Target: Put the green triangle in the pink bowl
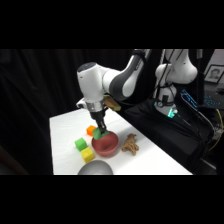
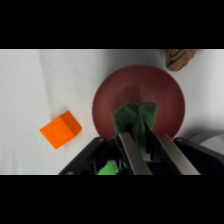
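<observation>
The green triangle [image 2: 135, 120] sits between my two fingers, held over the pink bowl [image 2: 150, 87]. My gripper [image 2: 142, 137] is shut on it. In the side view the gripper [image 1: 100, 131] hangs straight down at the left edge of the pink bowl [image 1: 106, 144], with the green triangle [image 1: 97, 134] showing just above the rim. The bowl's inside looks bare.
An orange block [image 2: 60, 129] lies left of the bowl. A lime-green cube [image 1: 80, 144] and a yellow cube [image 1: 88, 155] sit in front. A grey bowl [image 1: 95, 169] is at the near edge. A brown figure [image 1: 130, 144] lies right of the pink bowl.
</observation>
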